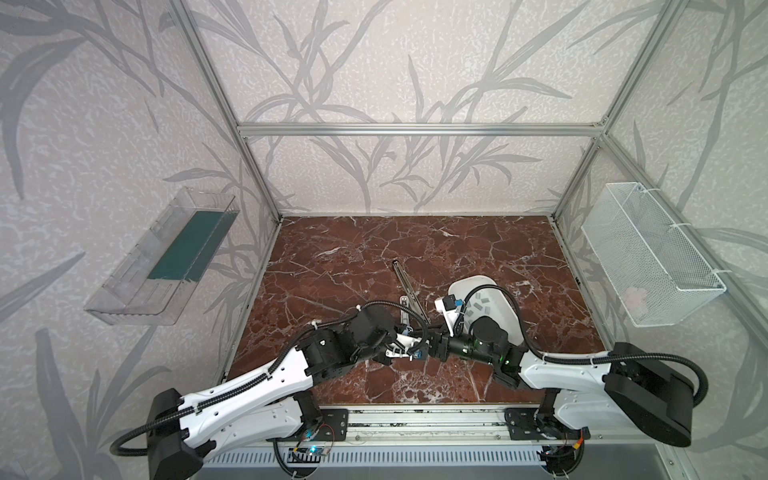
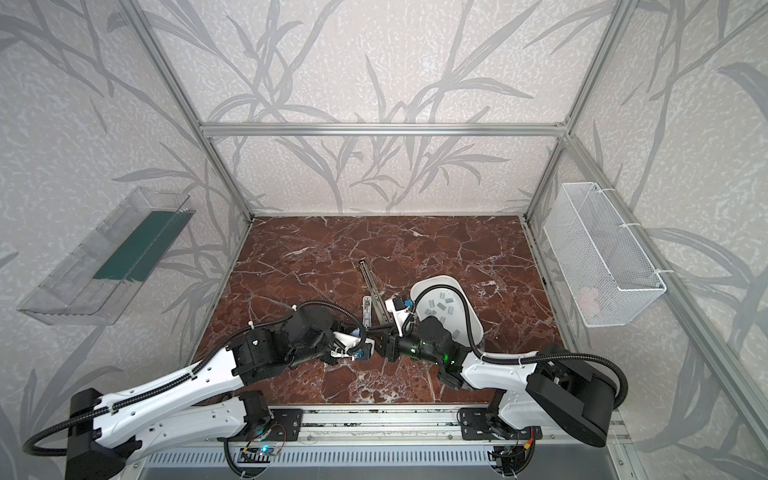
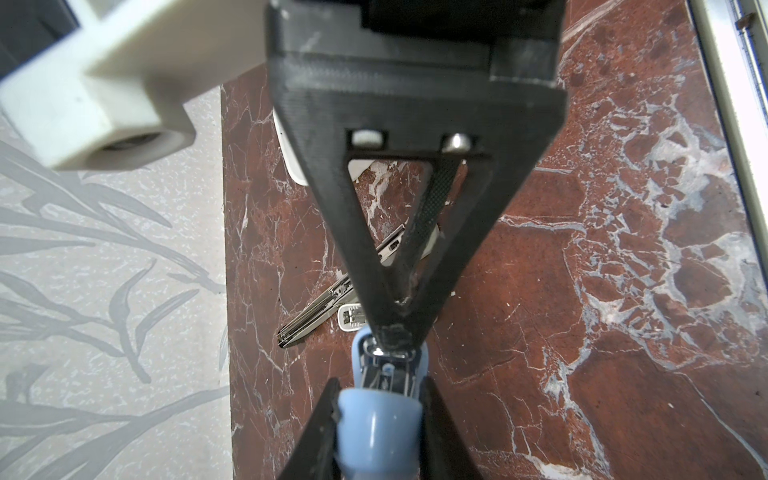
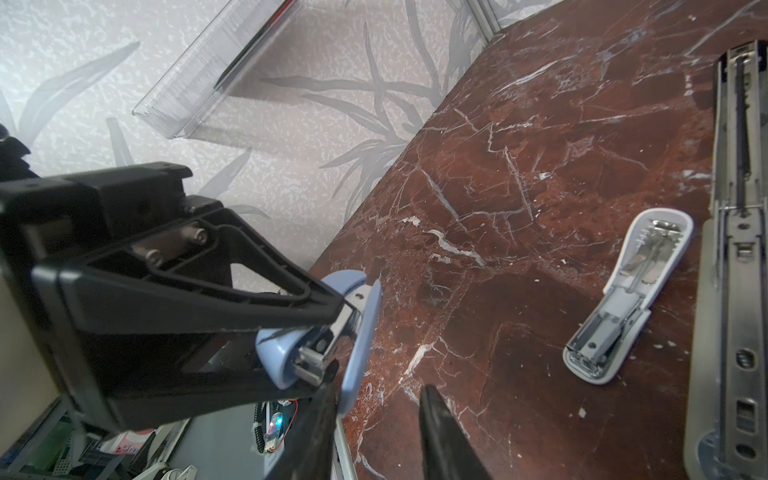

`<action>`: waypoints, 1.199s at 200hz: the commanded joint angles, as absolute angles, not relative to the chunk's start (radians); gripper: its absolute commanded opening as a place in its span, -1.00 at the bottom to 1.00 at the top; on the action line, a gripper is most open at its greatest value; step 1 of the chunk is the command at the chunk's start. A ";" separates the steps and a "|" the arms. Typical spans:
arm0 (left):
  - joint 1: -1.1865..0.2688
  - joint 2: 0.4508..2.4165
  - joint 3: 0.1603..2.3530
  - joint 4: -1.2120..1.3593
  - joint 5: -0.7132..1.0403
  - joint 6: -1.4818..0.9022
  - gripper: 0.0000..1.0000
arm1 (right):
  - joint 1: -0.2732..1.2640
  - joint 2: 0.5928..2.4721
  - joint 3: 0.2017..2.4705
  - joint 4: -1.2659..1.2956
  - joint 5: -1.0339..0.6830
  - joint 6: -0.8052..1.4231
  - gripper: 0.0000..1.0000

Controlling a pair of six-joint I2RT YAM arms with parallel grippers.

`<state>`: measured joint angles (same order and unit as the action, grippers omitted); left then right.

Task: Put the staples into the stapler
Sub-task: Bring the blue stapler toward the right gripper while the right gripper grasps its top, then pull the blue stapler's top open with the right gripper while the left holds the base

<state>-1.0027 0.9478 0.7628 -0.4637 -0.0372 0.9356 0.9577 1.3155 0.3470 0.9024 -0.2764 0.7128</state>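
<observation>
We enter this as a robot test cell, laboratory type. Evidence we record:
- aluminium profile frame point(image 1: 415, 129)
- leaf-print wall panels point(image 1: 374, 62) set inside the frame
- marble-pattern tabletop point(image 1: 353, 257)
- left arm point(image 1: 249, 386) and right arm point(image 1: 557, 368), white and black, mounted on a slotted base rail point(image 1: 415, 419)
- bare circuit board point(image 1: 309, 449) with loose wiring
- clear plastic bin point(image 1: 162, 257) and white mesh basket point(image 1: 648, 253) hung on the side panels

The red-brown marble table point(image 1: 353, 257) carries three things. A long grey stapler point(image 1: 404, 282) lies opened flat near the middle. A small white stapler point(image 4: 623, 299), also opened, lies just beside it on the left. A white tray point(image 1: 473, 282) sits to their right.
</observation>
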 commanded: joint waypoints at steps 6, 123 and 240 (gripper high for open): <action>-1.012 0.930 0.761 -0.448 -0.027 0.948 -1.00 | 0.963 1.351 0.377 0.956 -0.295 0.731 -0.39; -1.023 0.897 0.730 -0.461 0.052 0.986 -1.00 | 0.965 1.447 0.396 1.032 -0.298 0.773 -0.77; -1.031 0.882 0.717 -0.477 0.084 0.991 -1.00 | 0.956 1.397 0.356 1.035 -0.267 0.774 -1.00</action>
<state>-1.0096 0.9108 0.7284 -0.4686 -0.0174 0.9768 0.9691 1.4235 0.3649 1.0210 -0.3412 0.7959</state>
